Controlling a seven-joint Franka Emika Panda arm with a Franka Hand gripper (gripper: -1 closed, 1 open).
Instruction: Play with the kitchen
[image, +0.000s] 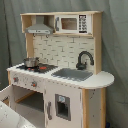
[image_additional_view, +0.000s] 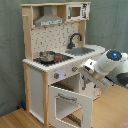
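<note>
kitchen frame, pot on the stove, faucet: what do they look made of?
Kitchen: light wood side panels, matte white painted fronts and counter, going by the pale grain-toned uprights; likely wood or wood composite. Pot: shiny silver with bright reflections, looks like metal, though metallised plastic can't be ruled out. Faucet: black and smooth with a slight sheen; plastic or painted wood, can't tell which.

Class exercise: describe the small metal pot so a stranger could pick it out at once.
Find the toy kitchen and look under its grey hood. On the black stove, beside the sink, sits the pot. It is the only shiny silver, loose item on the counter.
</note>
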